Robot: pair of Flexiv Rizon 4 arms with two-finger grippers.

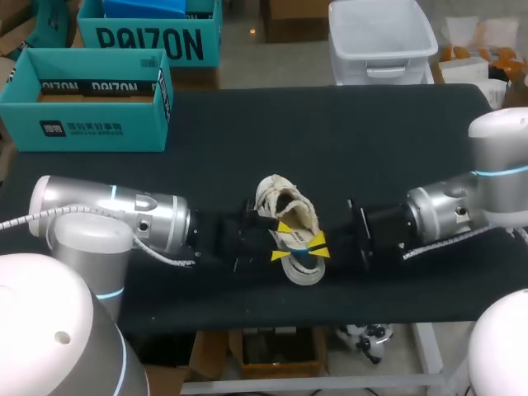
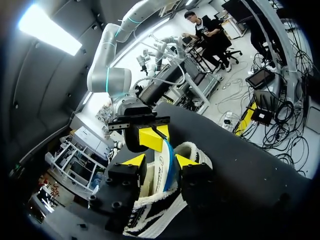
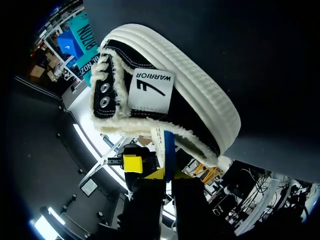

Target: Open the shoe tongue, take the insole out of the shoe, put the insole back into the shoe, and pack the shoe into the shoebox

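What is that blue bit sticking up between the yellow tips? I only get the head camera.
Observer: It's the insole, thin, white on one face and blue on the other, sticking out of the shoe.
Operator: Who's holding it?
Observer: The right gripper. In its own wrist view its jaws are shut on the insole's end.
Operator: What colour is the shoe's outside?
Observer: Black along its side, as the right wrist view shows.

head looks down from behind; wrist views face the shoe (image 1: 290, 216) closely.
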